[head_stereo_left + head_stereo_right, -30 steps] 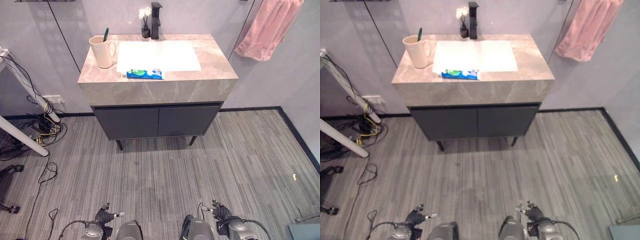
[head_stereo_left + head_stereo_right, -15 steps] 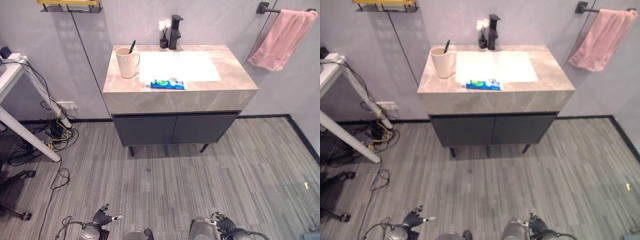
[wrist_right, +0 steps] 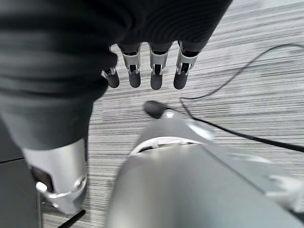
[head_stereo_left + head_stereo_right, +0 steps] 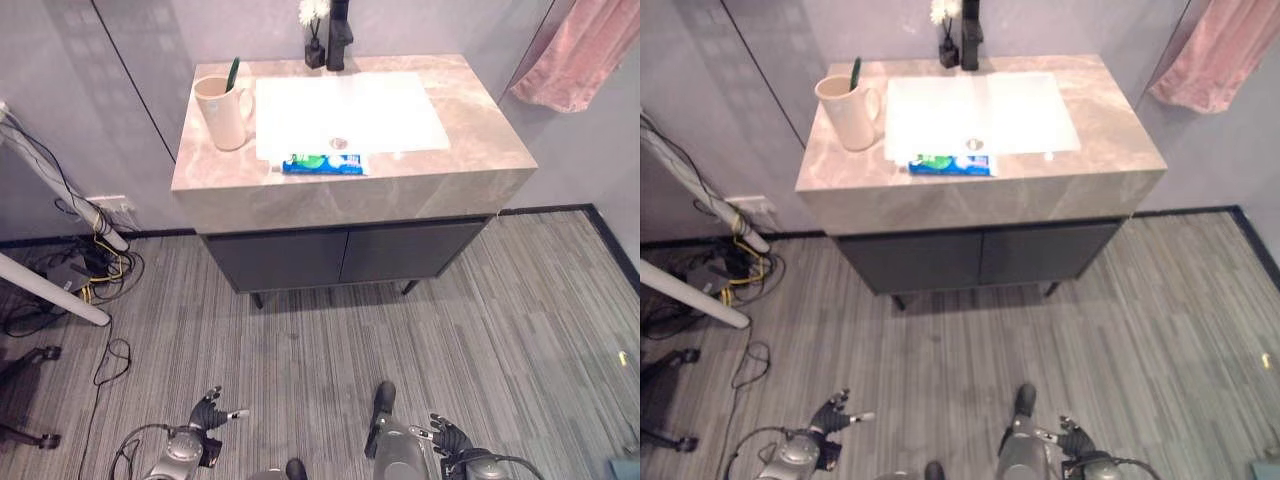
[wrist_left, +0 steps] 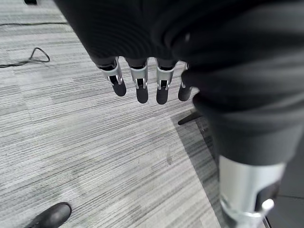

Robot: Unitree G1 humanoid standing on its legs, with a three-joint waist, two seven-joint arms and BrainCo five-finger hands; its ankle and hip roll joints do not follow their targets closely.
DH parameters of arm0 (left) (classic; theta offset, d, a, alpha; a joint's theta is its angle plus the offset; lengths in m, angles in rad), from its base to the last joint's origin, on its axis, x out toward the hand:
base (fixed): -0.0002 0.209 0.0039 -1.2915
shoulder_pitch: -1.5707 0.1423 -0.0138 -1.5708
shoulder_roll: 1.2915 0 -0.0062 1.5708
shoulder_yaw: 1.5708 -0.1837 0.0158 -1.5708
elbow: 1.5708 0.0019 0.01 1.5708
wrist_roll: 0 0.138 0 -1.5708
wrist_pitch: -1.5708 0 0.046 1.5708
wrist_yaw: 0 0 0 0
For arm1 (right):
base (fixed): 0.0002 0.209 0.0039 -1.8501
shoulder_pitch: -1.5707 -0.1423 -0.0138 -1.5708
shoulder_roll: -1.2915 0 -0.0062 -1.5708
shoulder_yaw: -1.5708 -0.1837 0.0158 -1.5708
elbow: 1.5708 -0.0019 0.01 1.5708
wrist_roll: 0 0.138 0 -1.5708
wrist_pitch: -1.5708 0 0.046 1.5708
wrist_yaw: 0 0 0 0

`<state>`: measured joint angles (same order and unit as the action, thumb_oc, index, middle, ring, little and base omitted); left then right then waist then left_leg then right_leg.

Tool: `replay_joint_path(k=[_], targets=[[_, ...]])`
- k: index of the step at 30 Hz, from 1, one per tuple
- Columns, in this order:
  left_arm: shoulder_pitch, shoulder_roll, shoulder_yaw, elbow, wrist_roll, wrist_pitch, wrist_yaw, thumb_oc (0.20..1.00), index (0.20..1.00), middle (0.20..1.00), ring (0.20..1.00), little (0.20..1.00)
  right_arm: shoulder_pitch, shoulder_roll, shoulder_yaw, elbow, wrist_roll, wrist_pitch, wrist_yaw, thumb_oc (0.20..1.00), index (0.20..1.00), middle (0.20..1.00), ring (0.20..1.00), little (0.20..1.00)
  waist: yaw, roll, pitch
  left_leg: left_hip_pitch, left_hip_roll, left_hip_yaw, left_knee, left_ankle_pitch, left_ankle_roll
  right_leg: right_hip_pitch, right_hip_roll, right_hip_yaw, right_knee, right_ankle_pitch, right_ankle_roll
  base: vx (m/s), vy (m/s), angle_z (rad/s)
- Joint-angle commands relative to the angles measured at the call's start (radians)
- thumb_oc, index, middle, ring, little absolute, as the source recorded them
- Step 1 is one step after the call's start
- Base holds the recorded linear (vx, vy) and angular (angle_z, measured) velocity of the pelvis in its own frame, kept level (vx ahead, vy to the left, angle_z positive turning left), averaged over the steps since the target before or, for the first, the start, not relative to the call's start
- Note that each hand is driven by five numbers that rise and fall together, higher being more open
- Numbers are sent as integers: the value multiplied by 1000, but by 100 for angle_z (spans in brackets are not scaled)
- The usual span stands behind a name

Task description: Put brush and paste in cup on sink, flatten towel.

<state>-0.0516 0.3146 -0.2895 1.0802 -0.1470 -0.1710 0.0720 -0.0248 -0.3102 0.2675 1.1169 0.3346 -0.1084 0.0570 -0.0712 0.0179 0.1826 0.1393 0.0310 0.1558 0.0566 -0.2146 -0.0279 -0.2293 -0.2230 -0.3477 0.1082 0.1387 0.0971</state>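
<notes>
On the bench [image 4: 420, 175], the cup [image 4: 224, 110] with the brush [image 4: 232, 72] in it stands left of the sink [image 4: 350, 112], the paste [image 4: 322, 164] lies at the sink's front edge, the pink towel [image 4: 586, 55] hangs to its right, and both the left hand [image 5: 137, 78] and right hand [image 3: 147, 71] hang low over the floor, fingers straight and holding nothing.

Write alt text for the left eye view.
A stone-topped vanity with a white sink stands ahead; a beige cup holding a green toothbrush sits at its left, and a toothpaste tube lies at the sink's front edge. A pink towel hangs crumpled at right. Both hands hang low, left hand and right hand.
</notes>
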Motion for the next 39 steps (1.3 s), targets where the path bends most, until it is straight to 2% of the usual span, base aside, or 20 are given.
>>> replay_joint_path(k=[1, 3, 10, 15, 21, 25, 26, 27, 28, 29, 30, 32, 33, 34, 35, 36, 37, 38, 39], targets=[[-40, 42, -2, -19, 4, -34, 8, 1000, 1000, 1000, 1000, 1000, -32, -30, 17, 5, -21, -19, 0, 1000, 1000, 1000, 1000, 1000, -11, -66, -19, -66, -35, -15, 139, 21, -16, 4, -24, 32, 0, -20, 76, 121, -124, 14], [-57, 44, -15, -26, -13, -36, 12, 1000, 1000, 1000, 1000, 1000, -49, -40, 23, 2, -14, -22, -11, 1000, 1000, 1000, 1000, 1000, -13, -71, -27, -86, -12, -27, 149, 48, -34, -2, -5, 19, 11, -42, 65, 167, -192, 1], [-70, 52, -31, -47, -6, -41, 13, 1000, 1000, 1000, 1000, 1000, -60, -51, 22, 3, -9, -26, -9, 1000, 1000, 1000, 1000, 1000, -16, -70, -38, -68, 9, -8, 90, 40, -32, -31, 13, 20, 37, -68, 59, 64, -54, 6], [-66, 65, -35, -59, 11, -37, 9, 1000, 1000, 1000, 1000, 1000, -48, -46, 44, 29, -58, -18, 3, 1000, 1000, 1000, 1000, 1000, -17, -64, -41, -35, 18, 0, 46, 33, -28, -49, 16, 21, 85, -86, 59, 47, -20, 10], [-61, 64, -36, -64, 14, -36, 9, 1000, 1000, 1000, 1000, 1000, -46, -45, 60, 57, -113, -16, -6, 1000, 1000, 1000, 1000, 1000, -15, -53, -36, -21, 36, -6, 31, 58, -37, -58, 27, 8, 109, -103, 54, 61, -42, 5], [-59, 71, -48, -96, 16, -35, 3, 1000, 1000, 1000, 1000, 1000, -41, -62, 82, 43, -170, -18, -22, 1000, 1000, 1000, 1000, 1000, -18, -44, -36, -30, 62, -16, 34, 100, -56, -65, 65, 7, 106, -131, 34, 85, -102, -4], [-50, 76, -47, -109, 19, -36, -4, 1000, 1000, 1000, 1000, 1000, -27, -70, 70, 51, -170, -20, -23, 1000, 1000, 1000, 1000, 1000, -19, -41, -40, -49, 75, -14, 95, 157, -83, -32, 98, 14, 75, -145, 17, 182, -180, -3], [-47, 76, -48, -113, 16, -36, -9, 1000, 1000, 1000, 1000, 1000, -21, -73, 64, 58, -170, -22, -26, 1000, 1000, 1000, 1000, 1000, -18, -46, -42, -82, 76, -23, 155, 196, -94, -9, 108, 18, 45, -147, 6, 152, -148, -6], [-47, 76, -48, -113, 16, -36, -9, 1000, 1000, 1000, 1000, 1000, -21, -73, 64, 58, -170, -22, -26, 1000, 1000, 1000, 1000, 1000, -18, -46, -42, -83, 76, -23, 155, 197, -94, -10, 107, 18, 45, -147, 6, 124, -181, 1], [-47, 74, -52, -114, 14, -34, -12, 1000, 1000, 1000, 1000, 1000, -13, -80, 55, 69, -169, -23, -28, 1000, 1000, 1000, 1000, 1000, -11, -60, -32, -178, 74, -45, 349, 280, -115, 30, 122, 27, 7, -153, -22, 105, -193, -8], [-60, 72, -59, -115, 9, -35, -13, 1000, 1000, 1000, 1000, 1000, -14, -88, 51, 75, -162, -25, -33, 1000, 1000, 1000, 1000, 1000, -3, -72, -11, -239, 64, -54, 460, 290, -123, 51, 122, 37, -4, -159, -37, 136, -209, -4], [-78, 64, -69, -100, 5, -32, -7, 1000, 1000, 1000, 1000, 1000, -19, -90, 45, 95, -159, -21, -43, 1000, 1000, 1000, 1000, 1000, -6, -87, -1, -288, 63, -32, 505, 285, -116, 72, 116, 32, -15, -170, -48, 111, -96, 0], [-92, 60, -77, -103, -1, -31, -7, 1000, 1000, 1000, 1000, 1000, -18, -88, 36, 104, -151, -23, -44, 1000, 1000, 1000, 1000, 1000, -5, -81, 8, -326, 83, 14, 452, 253, -103, 87, 119, 19, -22, -179, -45, 361, -24, 20], [-106, 53, -90, -99, 1, -34, 0, 1000, 1000, 1000, 1000, 1000, -13, -85, 26, 120, -134, -20, -58, 1000, 1000, 1000, 1000, 1000, 5, -88, 12, -414, 98, 60, 263, 164, -68, 141, 123, 18, -44, -209, -14, 317, 21, 30], [-106, 53, -91, -99, 1, -34, 0, 1000, 1000, 1000, 1000, 1000, -13, -85, 26, 120, -134, -21, -58, 1000, 1000, 1000, 1000, 1000, 6, -89, 14, -411, 97, 61, 262, 163, -67, 143, 122, 18, -44, -209, -14, 397, 97, 57], [-101, 55, -92, -102, 7, -36, 2, 1000, 1000, 1000, 1000, 1000, -9, -81, 32, 131, -146, -19, -62, 1000, 1000, 1000, 1000, 1000, 14, -80, 11, -449, 124, 59, 139, 247, -82, 162, 130, 16, -51, -221, -5, 299, 189, 16], [-94, 61, -96, -118, 9, -37, 2, 1000, 1000, 1000, 1000, 1000, -9, -81, 37, 136, -164, -22, -69, 1000, 1000, 1000, 1000, 1000, 24, -72, 8, -480, 176, 46, -45, 365, -95, 179, 130, 23, -53, -229, -1, 527, 357, -20], [-83, 73, -95, -142, 6, -37, -2, 1000, 1000, 1000, 1000, 1000, -17, -87, 44, 135, -173, -22, -69, 1000, 1000, 1000, 1000, 1000, 31, -70, 9, -484, 233, 22, -114, 406, -110, 199, 118, 47, -46, -244, 11, 516, 383, -42], [-70, 84, -96, -161, 13, -36, -6, 1000, 1000, 1000, 1000, 1000, -20, -88, 48, 136, -179, -24, -69, 1000, 1000, 1000, 1000, 1000, 41, -65, 9, -476, 247, 13, -106, 428, -119, 210, 119, 59, -34, -255, 16, 451, 353, -75]])
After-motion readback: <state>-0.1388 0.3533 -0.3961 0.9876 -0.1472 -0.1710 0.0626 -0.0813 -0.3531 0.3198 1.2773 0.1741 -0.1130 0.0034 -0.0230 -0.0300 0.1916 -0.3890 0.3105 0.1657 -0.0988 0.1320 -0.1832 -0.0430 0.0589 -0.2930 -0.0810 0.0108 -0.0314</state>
